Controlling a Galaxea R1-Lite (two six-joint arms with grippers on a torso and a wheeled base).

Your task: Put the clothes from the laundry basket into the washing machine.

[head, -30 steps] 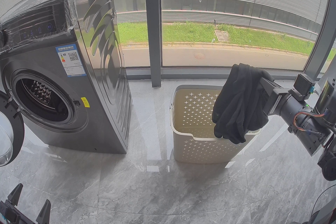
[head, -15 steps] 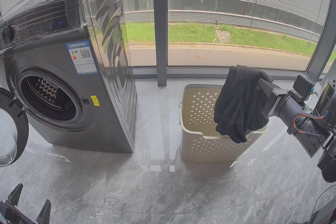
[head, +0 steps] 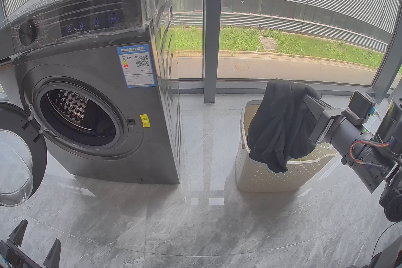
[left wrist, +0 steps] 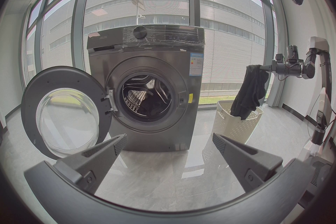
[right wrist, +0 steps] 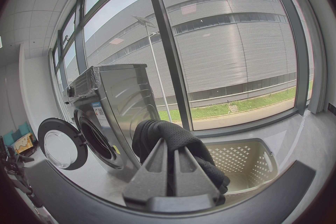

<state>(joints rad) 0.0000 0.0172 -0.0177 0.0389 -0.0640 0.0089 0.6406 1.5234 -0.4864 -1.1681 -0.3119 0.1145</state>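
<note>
A black garment hangs from my right gripper, which is shut on its top fold above the cream laundry basket. The right wrist view has the two fingers pressed together on the cloth, with the basket below. The grey washing machine stands to the left, its round door swung open. Something dark lies inside the drum. My left gripper is low at the near left, open and empty, and faces the drum opening across bare floor in the left wrist view.
A window wall with a dark post runs behind the washer and the basket. Grey marble floor lies open between me, the washer and the basket. The open door juts out toward my left side.
The whole head view has swung left, so washer and basket sit further right in the picture. The right gripper, still holding the garment, has shifted from the basket's right rim toward its middle.
</note>
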